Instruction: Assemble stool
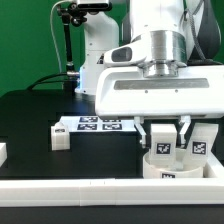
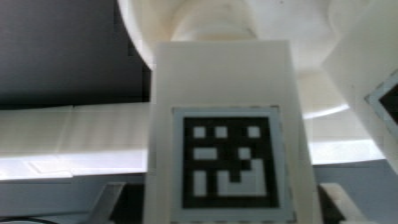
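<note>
Tool (image 1: 163, 133) tight on 1 tagged leg block (image 2: 217, 110), near seat (image 1: 172, 170).

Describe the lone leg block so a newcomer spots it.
On the black table, find the flat marker board. Just off its end, toward the exterior view's left, lies a small white leg block. Unlike the blocks by the round seat, it sits alone.

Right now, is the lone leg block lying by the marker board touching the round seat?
Apart. In the exterior view, bare black table shows between the leg block and the seat.
</note>
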{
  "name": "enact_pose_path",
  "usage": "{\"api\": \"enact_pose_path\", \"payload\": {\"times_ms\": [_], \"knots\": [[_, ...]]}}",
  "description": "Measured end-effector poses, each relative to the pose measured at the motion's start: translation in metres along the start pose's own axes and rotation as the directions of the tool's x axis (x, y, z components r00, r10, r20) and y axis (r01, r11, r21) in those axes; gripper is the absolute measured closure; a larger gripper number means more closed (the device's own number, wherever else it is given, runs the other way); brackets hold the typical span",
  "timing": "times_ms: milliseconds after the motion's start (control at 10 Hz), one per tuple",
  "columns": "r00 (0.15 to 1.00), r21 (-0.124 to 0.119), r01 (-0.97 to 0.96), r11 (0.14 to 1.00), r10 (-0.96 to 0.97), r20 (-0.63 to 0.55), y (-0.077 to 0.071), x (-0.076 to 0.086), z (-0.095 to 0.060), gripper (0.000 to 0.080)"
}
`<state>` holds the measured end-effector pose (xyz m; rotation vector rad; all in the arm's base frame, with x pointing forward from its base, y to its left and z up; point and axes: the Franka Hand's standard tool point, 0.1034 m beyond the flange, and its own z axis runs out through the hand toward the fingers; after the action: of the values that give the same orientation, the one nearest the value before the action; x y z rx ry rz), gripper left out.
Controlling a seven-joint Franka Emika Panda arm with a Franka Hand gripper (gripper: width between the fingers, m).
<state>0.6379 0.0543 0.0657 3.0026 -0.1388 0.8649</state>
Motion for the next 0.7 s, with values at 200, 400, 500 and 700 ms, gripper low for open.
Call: {"api": "enact_pose_path", "payload": {"times_ms": [200,400,500,700], "knots": [[1.0,-0.002,-0.001,1.0,0.001,-0.025,0.0,0.001,0.001,0.0463],[1.0,-0.003,0.0,1.0,0.0,-0.024,0.0,0.001,0.001,0.0462],[1.0,-0.003,0.0,1.0,0.0,-0.024,0.0,0.001,0.001,0.0252],[1.0,0.003,-0.004,1.0,0.004,-0.024,0.0,0.012,-0.008,0.0171]]}}
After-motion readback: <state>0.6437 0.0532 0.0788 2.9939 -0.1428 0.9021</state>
